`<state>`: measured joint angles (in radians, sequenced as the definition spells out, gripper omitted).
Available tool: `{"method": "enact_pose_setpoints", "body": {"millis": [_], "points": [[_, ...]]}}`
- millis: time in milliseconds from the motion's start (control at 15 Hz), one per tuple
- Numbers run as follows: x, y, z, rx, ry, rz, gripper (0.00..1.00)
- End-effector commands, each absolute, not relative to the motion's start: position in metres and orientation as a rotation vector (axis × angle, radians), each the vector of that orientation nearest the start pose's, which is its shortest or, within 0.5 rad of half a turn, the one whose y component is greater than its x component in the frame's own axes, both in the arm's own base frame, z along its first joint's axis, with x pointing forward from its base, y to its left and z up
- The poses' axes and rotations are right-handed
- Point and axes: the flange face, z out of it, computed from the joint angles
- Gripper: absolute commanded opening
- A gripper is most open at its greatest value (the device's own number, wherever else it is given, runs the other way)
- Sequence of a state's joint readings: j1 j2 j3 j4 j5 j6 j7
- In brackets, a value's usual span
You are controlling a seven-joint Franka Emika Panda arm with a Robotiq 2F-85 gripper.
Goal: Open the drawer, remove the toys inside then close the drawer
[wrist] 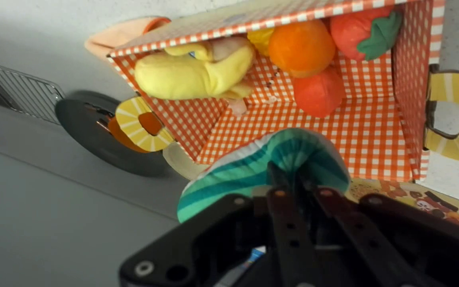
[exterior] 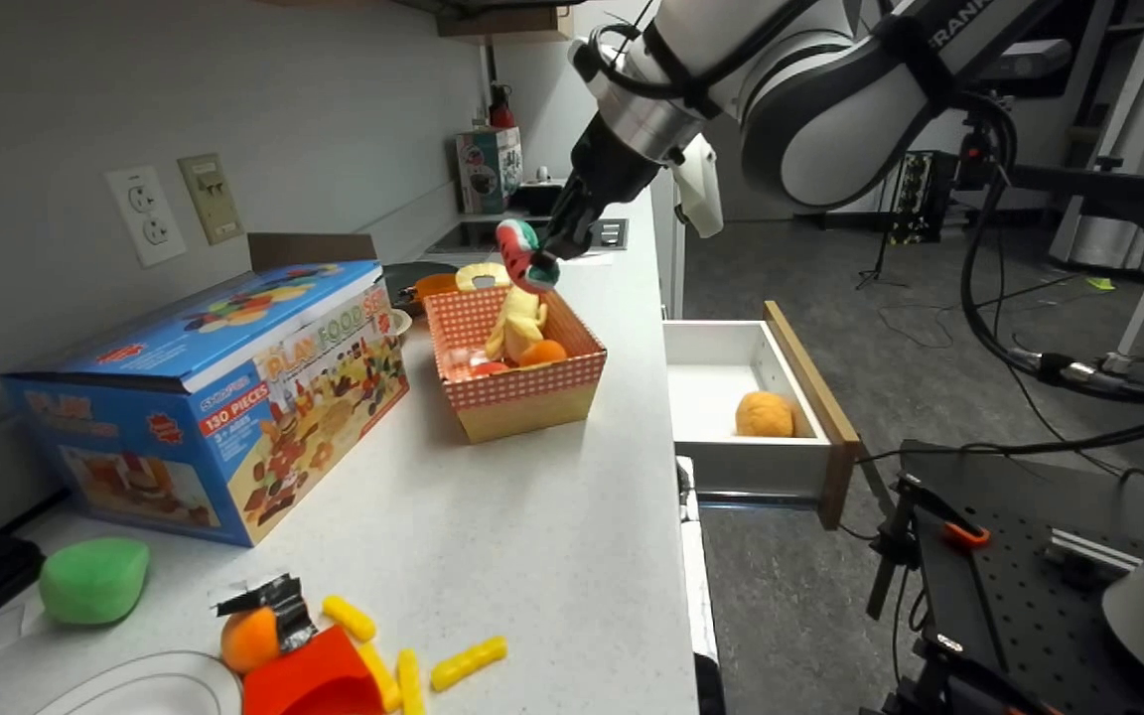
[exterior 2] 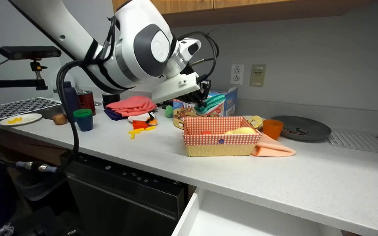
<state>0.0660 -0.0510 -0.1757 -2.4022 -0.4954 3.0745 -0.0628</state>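
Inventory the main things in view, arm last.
Drawer: one, white interior, open below counter
Round toy: one, orange, in drawer
Basket: one, red-checked, on counter
Banana toy: one, yellow, in basket
Orange toy: one, orange, in basket
Red toys: two, red, in basket
Toy box: one, blue, on counter
Sticks: four, yellow, on counter
Pan: one, grey, on counter
Watermelon toy: one, green and red, in gripper
Arm: one, white, above counter
Gripper: one, black, above counter

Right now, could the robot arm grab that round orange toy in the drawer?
Probably not: its gripper is closed on a toy watermelon slice, though the open drawer leaves the round orange toy uncovered.
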Motion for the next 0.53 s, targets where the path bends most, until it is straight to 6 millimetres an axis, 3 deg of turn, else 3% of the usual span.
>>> {"method": "enact_pose_setpoints", "body": {"millis": [0,267,333,467], "points": [[0.559,-0.010,0.406,-3.117,-0.780,-1.102,0.02],[0.574,-0.012,0.401,-3.116,-0.811,-1.060,0.02],[0.577,-0.014,0.402,-3.120,-0.812,-1.051,0.33],[0.579,-0.018,0.406,-3.129,-0.812,-1.039,0.41]]}}
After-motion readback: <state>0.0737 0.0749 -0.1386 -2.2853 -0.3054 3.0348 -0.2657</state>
